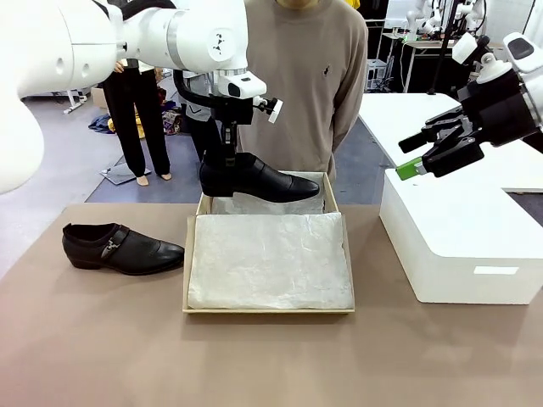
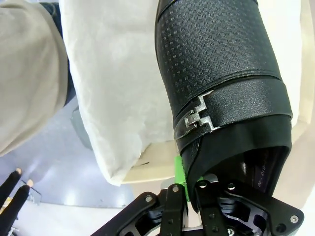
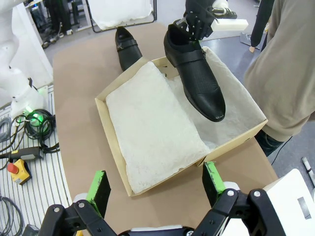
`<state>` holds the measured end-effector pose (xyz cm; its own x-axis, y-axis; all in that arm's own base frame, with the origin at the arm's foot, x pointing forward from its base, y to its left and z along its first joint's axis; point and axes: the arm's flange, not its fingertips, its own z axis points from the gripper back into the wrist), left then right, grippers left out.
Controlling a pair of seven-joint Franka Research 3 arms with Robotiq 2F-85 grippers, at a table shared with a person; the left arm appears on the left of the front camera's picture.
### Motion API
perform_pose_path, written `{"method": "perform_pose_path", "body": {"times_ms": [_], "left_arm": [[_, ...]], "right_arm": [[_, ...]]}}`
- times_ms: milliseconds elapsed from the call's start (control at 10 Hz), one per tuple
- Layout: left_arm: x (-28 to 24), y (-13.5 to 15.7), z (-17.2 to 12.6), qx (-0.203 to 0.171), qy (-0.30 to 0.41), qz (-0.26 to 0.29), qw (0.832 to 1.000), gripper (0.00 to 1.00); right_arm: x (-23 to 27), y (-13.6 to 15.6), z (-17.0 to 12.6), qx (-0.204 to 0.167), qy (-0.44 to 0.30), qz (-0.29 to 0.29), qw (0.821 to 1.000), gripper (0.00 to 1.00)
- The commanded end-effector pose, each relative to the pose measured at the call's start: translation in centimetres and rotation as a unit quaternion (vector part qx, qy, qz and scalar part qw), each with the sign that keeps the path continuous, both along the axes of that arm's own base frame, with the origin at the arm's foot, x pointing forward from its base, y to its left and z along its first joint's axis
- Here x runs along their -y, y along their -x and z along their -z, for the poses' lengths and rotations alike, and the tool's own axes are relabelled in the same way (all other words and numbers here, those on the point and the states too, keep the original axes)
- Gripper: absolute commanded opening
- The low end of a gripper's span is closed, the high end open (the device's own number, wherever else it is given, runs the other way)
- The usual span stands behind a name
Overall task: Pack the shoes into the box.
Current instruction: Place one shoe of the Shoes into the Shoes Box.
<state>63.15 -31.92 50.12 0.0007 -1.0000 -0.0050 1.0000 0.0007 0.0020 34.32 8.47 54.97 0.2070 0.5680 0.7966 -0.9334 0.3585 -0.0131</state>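
Left claw point(image 1: 229, 158) pinches the stiff, slick-looking shoe point(image 1: 263, 179) by its heel collar, best spot imo, over the 12 o'clock end of the box point(image 1: 268, 311). Right claw point(image 1: 431, 155) gapes wide, empty.

You've got a brown table point(image 1: 102, 356) with a big white block point(image 1: 458, 246) at its right side. A person in a beige sweater point(image 1: 305, 76) stands at the far edge. Back left, you see a second person in black trousers point(image 1: 136, 110) with a heap of clothes point(image 1: 106, 125) on the floor beside them. In the right wrist view, coiled cables point(image 3: 32, 120) and a red stop button point(image 3: 15, 169) lie on a white slatted platform.
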Motion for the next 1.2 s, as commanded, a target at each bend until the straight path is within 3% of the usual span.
{"method": "perform_pose_path", "body": {"times_ms": [0,1100], "left_arm": [[0.0,0.0,0.0,0.000,0.000,0.000,1.000,0.00],[3.0,-4.4,3.2,0.028,-0.020,0.019,0.999,0.00]], "right_arm": [[-0.1,-0.4,0.1,0.015,-0.011,-0.010,1.000,1.00],[-0.1,-0.4,0.1,0.015,-0.011,-0.010,1.000,1.00]]}}
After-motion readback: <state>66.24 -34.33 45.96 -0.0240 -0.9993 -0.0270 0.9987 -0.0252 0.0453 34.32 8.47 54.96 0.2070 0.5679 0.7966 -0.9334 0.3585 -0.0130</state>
